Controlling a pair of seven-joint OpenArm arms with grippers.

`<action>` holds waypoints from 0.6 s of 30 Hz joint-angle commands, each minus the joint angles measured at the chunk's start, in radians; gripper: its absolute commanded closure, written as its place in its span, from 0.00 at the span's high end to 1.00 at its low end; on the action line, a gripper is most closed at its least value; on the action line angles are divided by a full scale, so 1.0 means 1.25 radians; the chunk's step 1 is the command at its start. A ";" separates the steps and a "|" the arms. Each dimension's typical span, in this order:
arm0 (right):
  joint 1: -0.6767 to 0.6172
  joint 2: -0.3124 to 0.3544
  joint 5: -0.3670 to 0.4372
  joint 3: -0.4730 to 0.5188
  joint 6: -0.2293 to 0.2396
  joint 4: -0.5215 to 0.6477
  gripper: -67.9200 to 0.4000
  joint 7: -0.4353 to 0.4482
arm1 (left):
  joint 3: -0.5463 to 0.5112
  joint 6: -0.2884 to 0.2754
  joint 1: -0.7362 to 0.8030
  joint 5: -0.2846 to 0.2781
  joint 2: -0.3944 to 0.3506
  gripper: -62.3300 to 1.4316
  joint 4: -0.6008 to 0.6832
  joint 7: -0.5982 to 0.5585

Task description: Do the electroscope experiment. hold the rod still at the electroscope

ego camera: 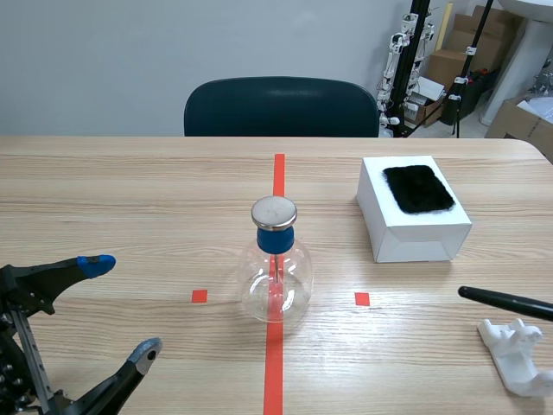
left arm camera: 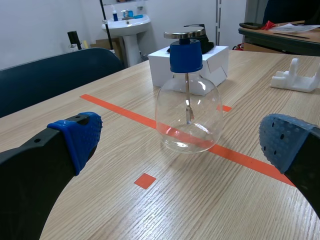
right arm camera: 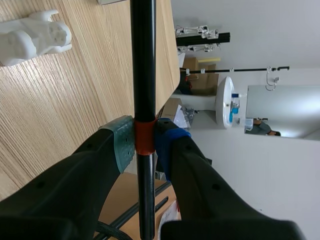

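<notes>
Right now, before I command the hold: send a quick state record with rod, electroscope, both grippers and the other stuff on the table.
rod: black, tip off to the flask's right, apart from it
flask: glass, blue stopper, metal cap, upright on the red tape line
right gripper: shut on rod at its orange band
left gripper: open, holding nothing
box: white, beyond the rod, black fur pad on top
stand: white, near the rod, bare

Left gripper [ego camera: 121, 307]: two thick, matte black fingers narrowing toward the tips. Its pads [left arm camera: 80, 136] are blue, rounded and evenly dotted; one looks grey in the scene view. One finger has a small round hole in its side. Right gripper [right arm camera: 145, 145]: the same black fingers, one grey-green pad [right arm camera: 122, 144] and one blue pad [right arm camera: 167, 145].
</notes>
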 commanded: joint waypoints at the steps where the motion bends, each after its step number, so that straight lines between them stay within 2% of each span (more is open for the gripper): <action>1: 0.016 0.009 0.016 0.009 -0.002 0.008 0.01 -0.021 | -0.001 0.001 -0.002 -0.006 -0.001 1.00 0.005 -0.011; 7: 0.082 0.042 0.041 0.009 0.025 0.007 0.01 -0.130 | -0.001 0.001 -0.002 -0.006 -0.001 1.00 0.005 -0.011; 18: 0.104 0.055 0.055 0.009 0.034 0.007 0.01 -0.162 | -0.001 0.001 -0.002 -0.006 -0.001 1.00 0.005 -0.011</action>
